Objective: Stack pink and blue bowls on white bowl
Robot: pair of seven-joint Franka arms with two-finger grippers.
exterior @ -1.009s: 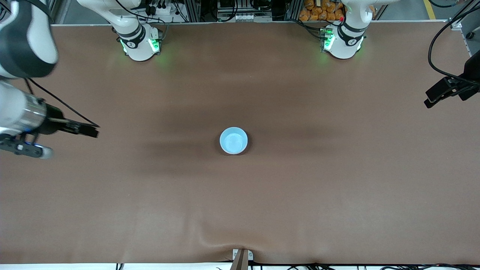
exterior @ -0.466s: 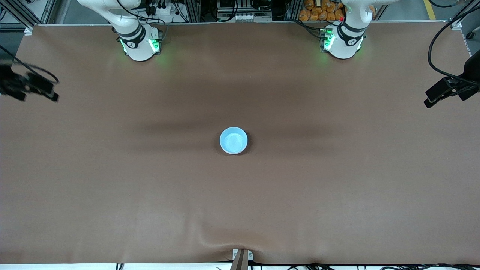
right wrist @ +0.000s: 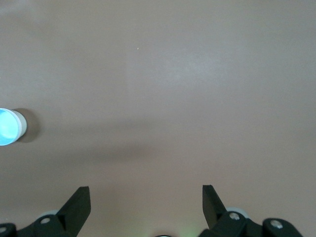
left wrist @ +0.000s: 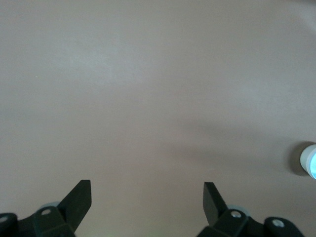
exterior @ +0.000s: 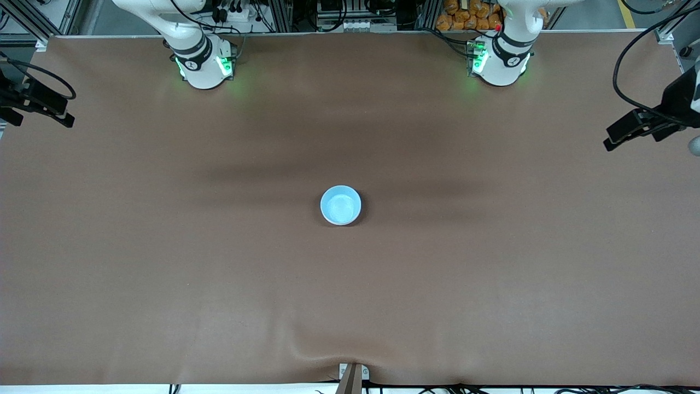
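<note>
- Blue is the only bowl colour you can see from above: the blue bowl (exterior: 340, 205) sits upright near the middle of the brown table cover (exterior: 492, 284), its mouth open to the ceiling.
- You cannot tell from the front view whether the pink and white bowls are nested under it. In the right wrist view the bowl (right wrist: 10, 127) shows a pale outer wall below a blue inside, which hints at a stack, but treat that as a guess.
- Your left gripper (left wrist: 147, 197) hangs over the left arm's end of the table with its fingers spread wide and nothing between them; it shows in the front view as a dark shape at the edge (exterior: 629, 130).
- Your right gripper (right wrist: 146, 201) hangs over the right arm's end of the table, also spread wide and empty; the front view catches it at the edge (exterior: 52, 109).
- Both grippers are well apart from the bowl, so judge this as either a finished stack or a wait.
- If you must check or correct the stack, come down straight over the rim, keep the fingers wide until one straddles the wall, and close gently so the light plastic does not skid.
- Bring one arm only, so the two do not crowd each other over the middle.
- No brand, label or writing can be read on the bowl, the cover or the grippers.
</note>
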